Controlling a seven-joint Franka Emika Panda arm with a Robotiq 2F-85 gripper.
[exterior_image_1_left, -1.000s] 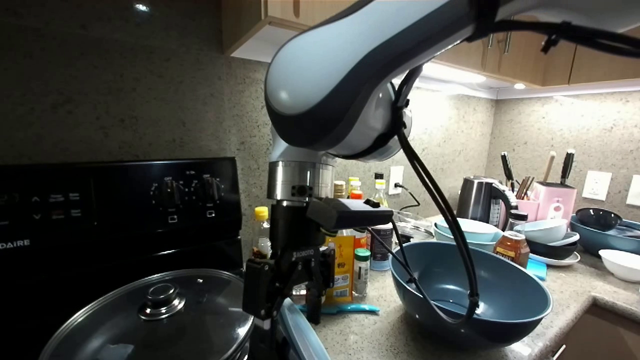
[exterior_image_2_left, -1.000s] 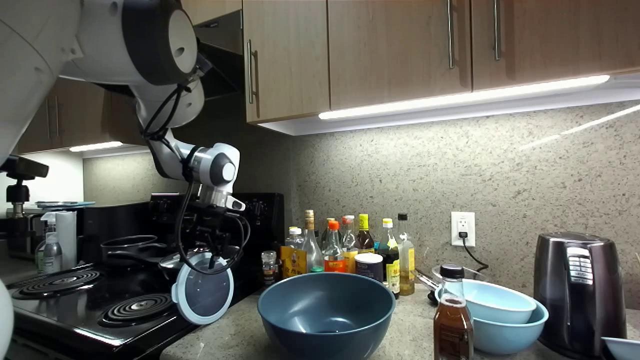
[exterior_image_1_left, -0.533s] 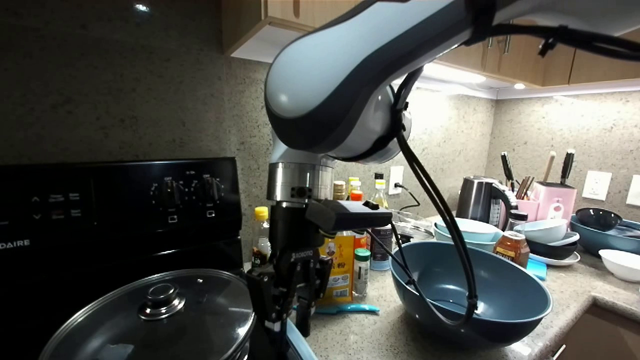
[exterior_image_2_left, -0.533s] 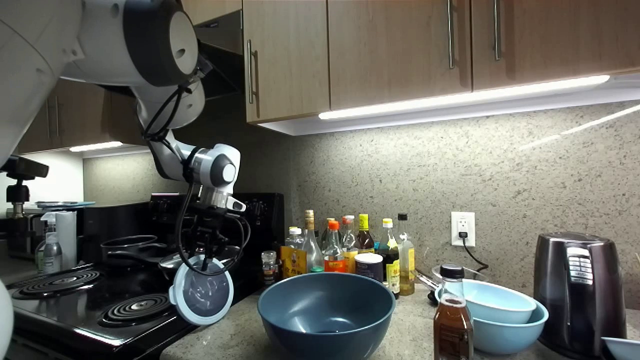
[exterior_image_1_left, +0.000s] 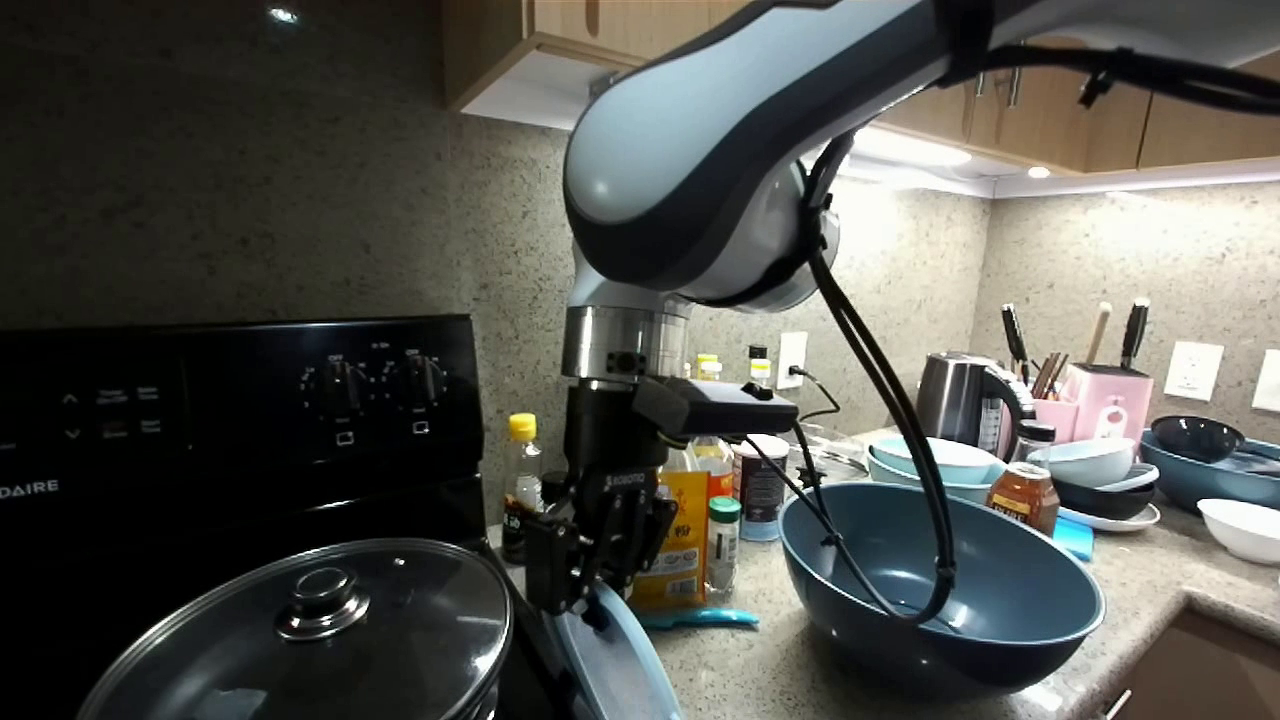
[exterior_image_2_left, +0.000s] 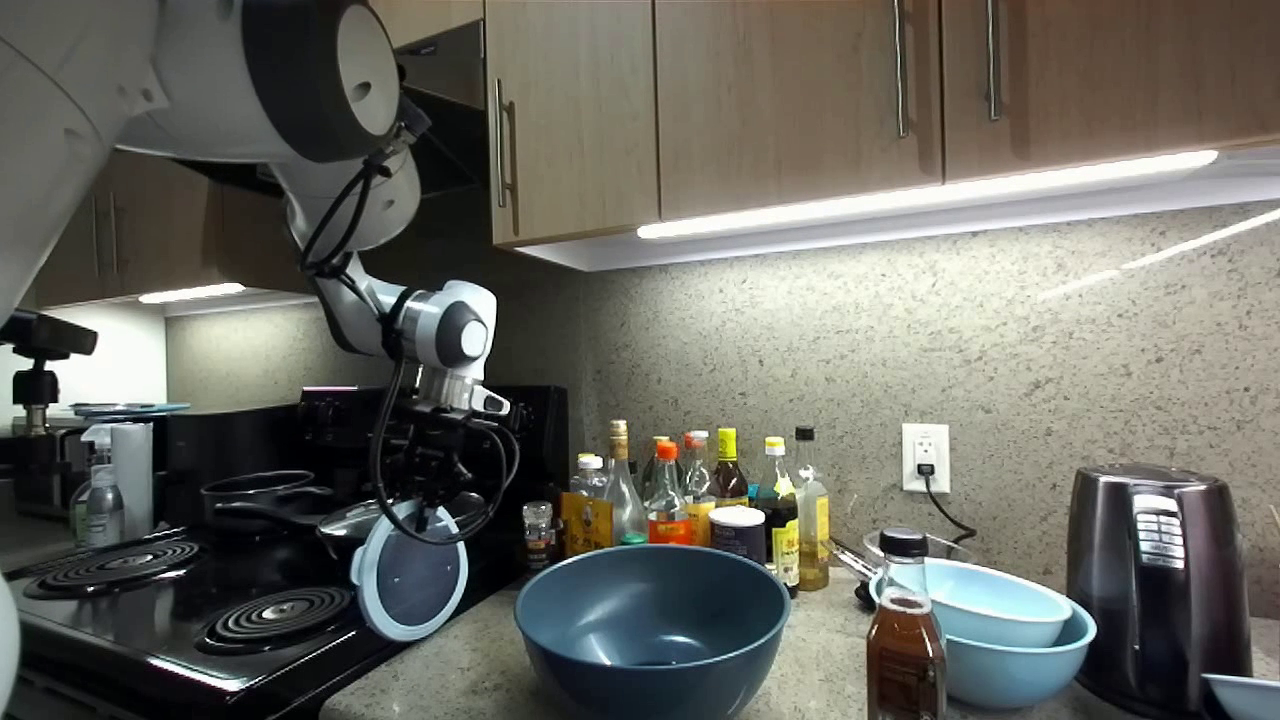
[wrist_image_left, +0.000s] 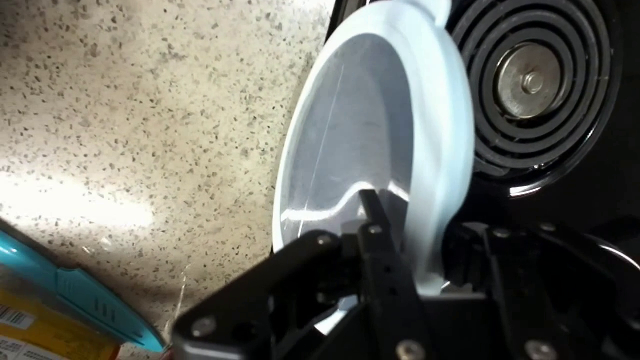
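Above the line where black stove (exterior_image_2_left: 120, 620) meets speckled surface (exterior_image_2_left: 450, 685), a pale blue lid (exterior_image_2_left: 412, 580), steeply tilted, its rim gripped by the end effector (wrist_image_left: 425, 220), turquoise utensil (wrist_image_left: 95, 305) and dark blue bowl (exterior_image_2_left: 650, 692) nearby

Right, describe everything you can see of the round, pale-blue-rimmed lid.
The round lid has a wide pale-blue rim, plastic or silicone by its look, with a small tab jutting out. Its grey centre panel looks translucent and carries glare and a thin pale line. It is held steeply tilted, nearly on edge, where the stove and the counter meet, with the gripper closed on its rim. Whether its lower edge touches anything below cannot be told.
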